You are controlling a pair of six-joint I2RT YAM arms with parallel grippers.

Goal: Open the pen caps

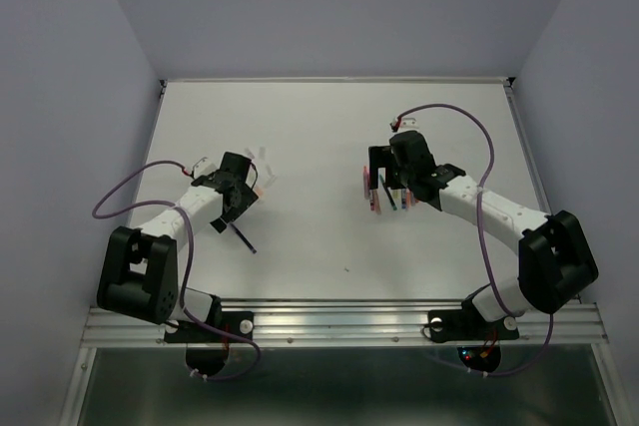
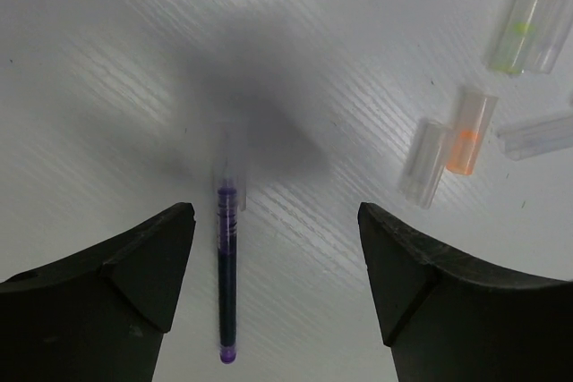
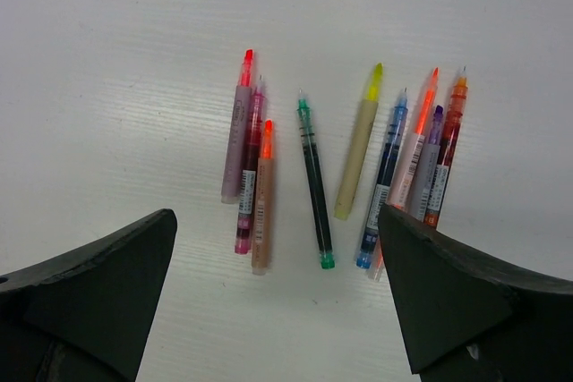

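Note:
My left gripper (image 1: 232,209) (image 2: 276,221) is open and hovers over a dark purple pen (image 2: 227,275) (image 1: 243,237) that lies on the white table between its fingers, closer to the left one. A clear cap (image 2: 232,160) seems to sit on the pen's far end, blurred. Several loose pale caps, some with orange (image 2: 467,131) or yellow-green (image 2: 518,35) inside, lie to its right. My right gripper (image 1: 384,183) (image 3: 276,221) is open and empty above a row of several uncapped pens (image 3: 315,187) (image 1: 376,205) in pink, orange, green, yellow, blue, purple and red.
The white table (image 1: 329,127) is walled on three sides. A metal rail (image 1: 339,318) runs along its near edge by the arm bases. Purple cables loop beside both arms.

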